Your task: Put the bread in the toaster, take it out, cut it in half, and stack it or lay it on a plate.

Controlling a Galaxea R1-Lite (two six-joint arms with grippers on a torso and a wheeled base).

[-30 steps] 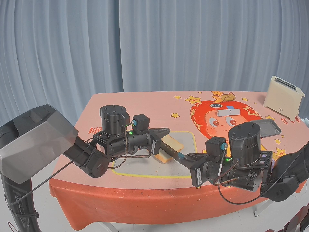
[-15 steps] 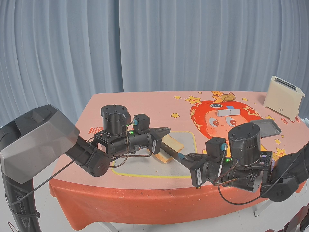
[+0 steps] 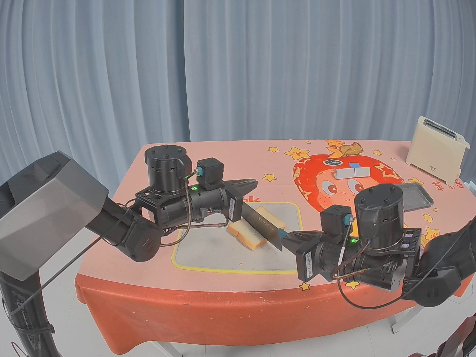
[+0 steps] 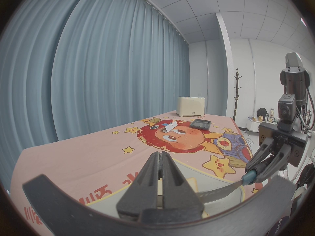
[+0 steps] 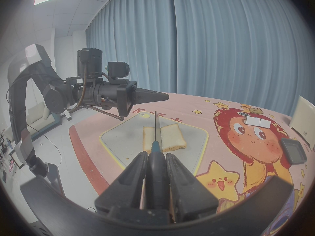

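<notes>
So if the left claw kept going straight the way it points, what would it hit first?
The way looks free: the shut left claw points out over the tablecloth, with the bread and knife lower and to one side. The printed face lies farther along, though depth is unclear.
</notes>
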